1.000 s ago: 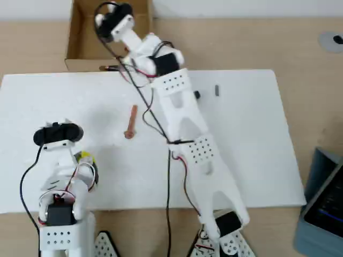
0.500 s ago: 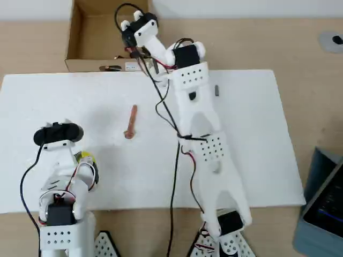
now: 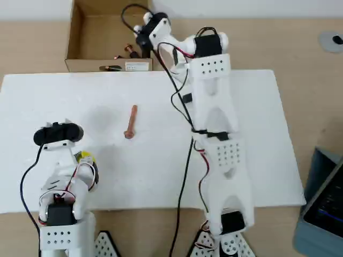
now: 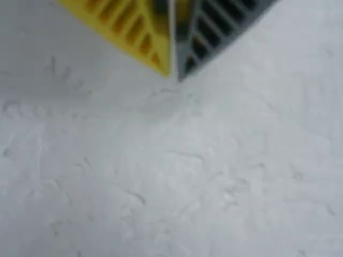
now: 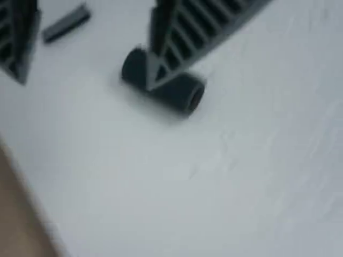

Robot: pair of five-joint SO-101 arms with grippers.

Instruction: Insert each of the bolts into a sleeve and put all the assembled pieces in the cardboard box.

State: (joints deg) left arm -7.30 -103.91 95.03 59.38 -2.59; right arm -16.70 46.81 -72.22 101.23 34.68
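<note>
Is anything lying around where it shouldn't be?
One copper bolt lies alone on the white mat, bare, outside the cardboard box. A black sleeve lies on its side on the mat too.

Light wood table (image 3: 311, 80) with a white mat (image 3: 257, 160) on it, evenly lit.
Spread over most of the top, leaving bare wood on the far side, to the right and along the near edge; finely wrinkled up close. Off the right side, near the front, a grey bin (image 3: 324, 214) cut by the frame. Towards the far right corner, a grey round disc (image 3: 331, 40) flat on the wood. Along the far edge, a pale strip (image 3: 241, 8).
</note>
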